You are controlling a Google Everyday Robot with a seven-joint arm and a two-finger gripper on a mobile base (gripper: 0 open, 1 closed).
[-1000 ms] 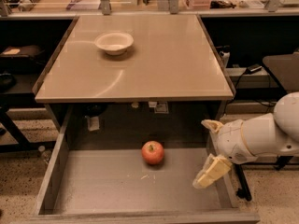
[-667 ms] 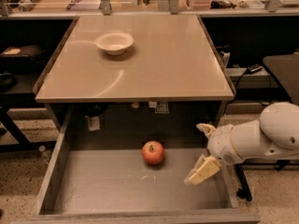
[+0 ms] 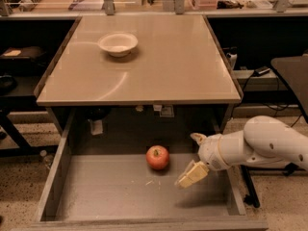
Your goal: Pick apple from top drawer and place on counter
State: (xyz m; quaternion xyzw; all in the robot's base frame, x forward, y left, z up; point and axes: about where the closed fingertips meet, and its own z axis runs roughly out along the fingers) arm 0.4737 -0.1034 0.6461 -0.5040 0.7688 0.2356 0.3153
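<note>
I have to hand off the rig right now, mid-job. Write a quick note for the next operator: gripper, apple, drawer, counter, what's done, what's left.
Gripper: open, holding nothing, low inside the top drawer, just right of the apple and not touching it.
Apple: on the drawer floor, toward the back, about mid-width.
Top drawer: pulled out.
Counter: a white bowl sits on its far left part.
Done: drawer open, gripper beside the apple.
Left: close on the apple, lift it out, set it on the counter.
</note>
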